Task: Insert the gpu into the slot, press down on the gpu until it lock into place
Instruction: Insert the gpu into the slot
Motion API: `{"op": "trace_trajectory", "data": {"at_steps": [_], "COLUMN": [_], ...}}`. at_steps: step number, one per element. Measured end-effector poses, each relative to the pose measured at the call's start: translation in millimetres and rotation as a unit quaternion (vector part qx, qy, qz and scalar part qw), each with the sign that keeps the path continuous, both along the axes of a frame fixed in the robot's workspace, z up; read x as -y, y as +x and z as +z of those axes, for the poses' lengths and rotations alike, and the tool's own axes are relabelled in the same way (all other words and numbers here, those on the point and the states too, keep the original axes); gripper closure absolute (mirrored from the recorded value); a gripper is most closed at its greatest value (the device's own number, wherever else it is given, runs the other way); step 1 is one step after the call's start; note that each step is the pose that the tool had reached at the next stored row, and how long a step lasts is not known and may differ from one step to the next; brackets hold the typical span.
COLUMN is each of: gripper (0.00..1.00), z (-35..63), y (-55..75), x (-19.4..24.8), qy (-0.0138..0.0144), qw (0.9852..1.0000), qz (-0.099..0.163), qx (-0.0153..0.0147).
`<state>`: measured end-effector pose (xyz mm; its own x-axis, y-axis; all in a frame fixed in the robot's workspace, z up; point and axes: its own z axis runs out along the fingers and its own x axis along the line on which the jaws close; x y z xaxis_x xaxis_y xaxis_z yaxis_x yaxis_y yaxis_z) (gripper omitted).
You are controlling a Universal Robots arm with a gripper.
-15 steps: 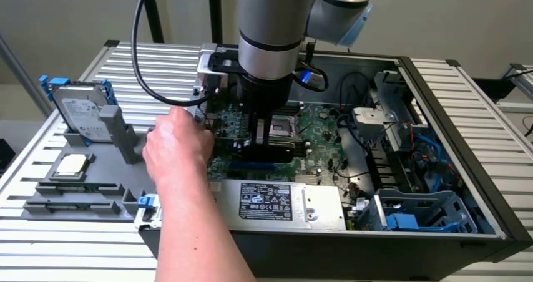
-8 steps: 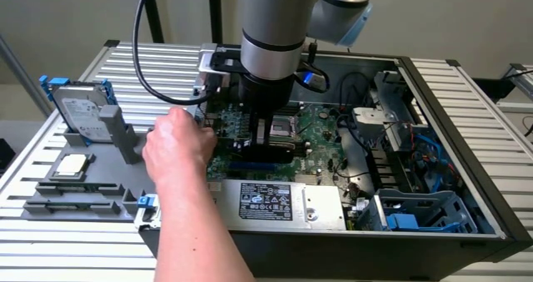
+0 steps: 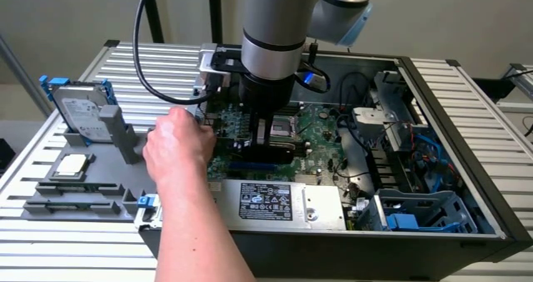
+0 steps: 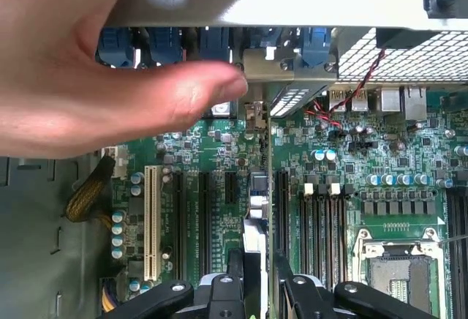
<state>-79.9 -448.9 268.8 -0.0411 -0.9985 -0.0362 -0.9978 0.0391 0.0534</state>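
**A:** What do the fingers of the gripper hold?

**B:** They are clamped on the gpu, which stands upright just above the blue slot and looks unseated.

**A:** Which step is this?

**B:** Insertion, by appearance. A person's hand lies just beside the card, at the exterior view's left. Seating calls for the card's edge squarely over the slot.

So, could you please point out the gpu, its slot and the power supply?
Small black gpu card [image 3: 279, 152]: exterior view, its black face.
Long bright-blue plastic slot [image 3: 248, 167]: exterior view, its visible stretch.
Large silver power-supply box [image 3: 325, 199]: exterior view, bare metal top.
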Motion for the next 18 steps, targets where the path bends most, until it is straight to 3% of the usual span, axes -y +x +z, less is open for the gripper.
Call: {"op": "trace_trajectory", "data": {"at_steps": [8, 13, 18], "gripper": [0.74, 0.74, 0.74], "z": [0.0, 0.0, -0.1], "y": [0.0, 0.1, 0.4], "x": [0.0, -0.1, 0.0], "qy": [-0.0010, -0.0012, -0.0014], "qw": [1.0000, 1.0000, 1.0000], "qz": [0.000, 0.000, 0.001], "qx": [-0.0011, -0.0044, -0.0046]}}
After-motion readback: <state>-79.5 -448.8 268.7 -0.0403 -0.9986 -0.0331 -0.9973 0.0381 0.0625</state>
